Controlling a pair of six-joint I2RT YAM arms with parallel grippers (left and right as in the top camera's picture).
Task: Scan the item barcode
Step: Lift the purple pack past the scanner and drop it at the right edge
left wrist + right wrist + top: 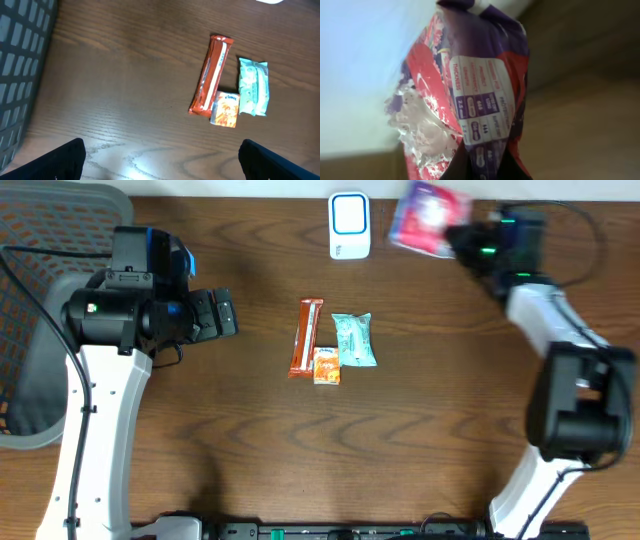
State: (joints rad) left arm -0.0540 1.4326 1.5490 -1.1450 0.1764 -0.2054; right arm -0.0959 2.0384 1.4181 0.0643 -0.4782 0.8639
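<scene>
Overhead: purple packet (pixel 428 215) clamped in the right tool (pixel 462 235), far right beside the white scanner (pixel 349 225), long axis pointing left; left tool (pixel 222 315) spread wide, empty.
Left wrist: orange bar (pixel 211 75) on the worktop (pixel 125 90), lengthwise near-to-far.
Right wrist: purple packet's print runs lengthwise away from the tool.

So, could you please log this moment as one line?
right gripper: shut on purple packet, near white scanner | left gripper: open | orange bar, teal packet: on table

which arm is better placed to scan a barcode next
Right. The right hand is shut on the purple packet, beside the white scanner; the left hand is open, empty and farther off.
</scene>
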